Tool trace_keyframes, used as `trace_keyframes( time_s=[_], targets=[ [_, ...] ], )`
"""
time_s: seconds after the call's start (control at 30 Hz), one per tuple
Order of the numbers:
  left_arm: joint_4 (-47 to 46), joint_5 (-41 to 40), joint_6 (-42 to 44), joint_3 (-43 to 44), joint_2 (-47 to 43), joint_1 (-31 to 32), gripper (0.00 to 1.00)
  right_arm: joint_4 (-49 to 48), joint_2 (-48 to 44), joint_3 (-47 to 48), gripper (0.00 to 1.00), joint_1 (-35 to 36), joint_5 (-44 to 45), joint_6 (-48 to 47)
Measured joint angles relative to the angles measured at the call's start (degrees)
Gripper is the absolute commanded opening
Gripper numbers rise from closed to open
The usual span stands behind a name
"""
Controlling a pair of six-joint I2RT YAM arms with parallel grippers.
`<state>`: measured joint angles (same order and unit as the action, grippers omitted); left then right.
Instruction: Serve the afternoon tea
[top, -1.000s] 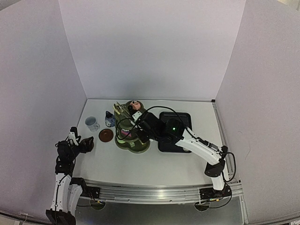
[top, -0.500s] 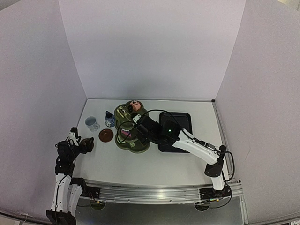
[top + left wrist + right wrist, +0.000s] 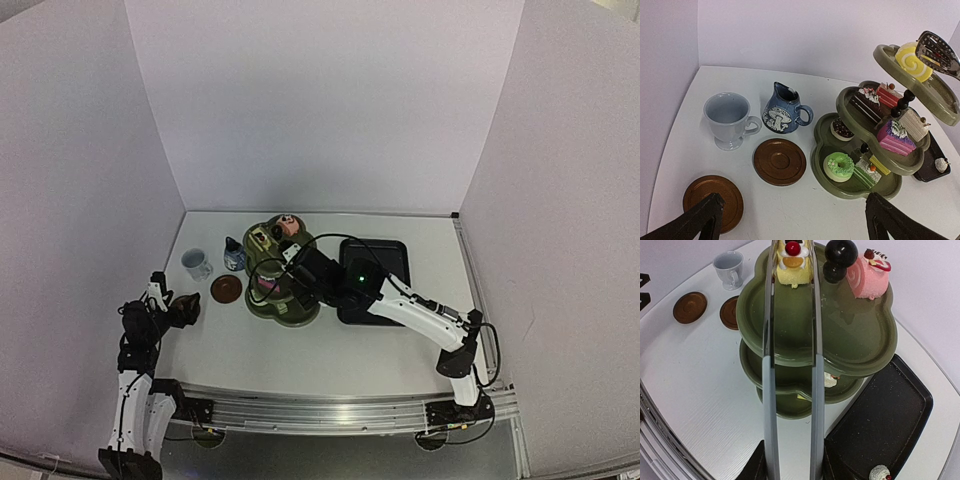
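Tabletop (image 3: 705, 375) unchanged; tongs (image 3: 768, 390) have set yellow cake (image 3: 791, 262) onto stand (image 3: 840, 335).

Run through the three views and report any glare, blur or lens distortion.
Top external: soft, even light; the front rail bows slightly, a wide-angle effect. Left wrist: sharp on the white mug and stand; its own fingers are dark silhouettes. Right wrist: the tongs loom large near the lens, and the stand's glossy top tier shows reflections.
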<state>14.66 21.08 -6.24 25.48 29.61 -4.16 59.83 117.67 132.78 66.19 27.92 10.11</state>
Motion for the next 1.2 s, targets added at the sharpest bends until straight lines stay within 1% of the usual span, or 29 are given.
trace_keyframes(
  time_s=[0.37,0.63,0.9,1.2],
  targets=[
    [0.4,0.1,0.0,0.0,-0.1,0.0,1.0,0.4,0.0,1.7,0.31,0.0,-0.7,0.2],
    [0.4,0.2,0.0,0.0,-0.4,0.0,1.0,0.4,0.0,2.1,0.3,0.0,0.3,0.2],
    [0.5,0.2,0.0,0.0,-0.4,0.0,1.0,0.3,-0.7,-1.2,0.31,0.0,-0.2,0.9],
    [0.6,0.3,0.0,0.0,-0.4,0.0,1.0,0.2,-0.7,-1.3,0.34,0.0,-0.5,1.5]
  ],
)
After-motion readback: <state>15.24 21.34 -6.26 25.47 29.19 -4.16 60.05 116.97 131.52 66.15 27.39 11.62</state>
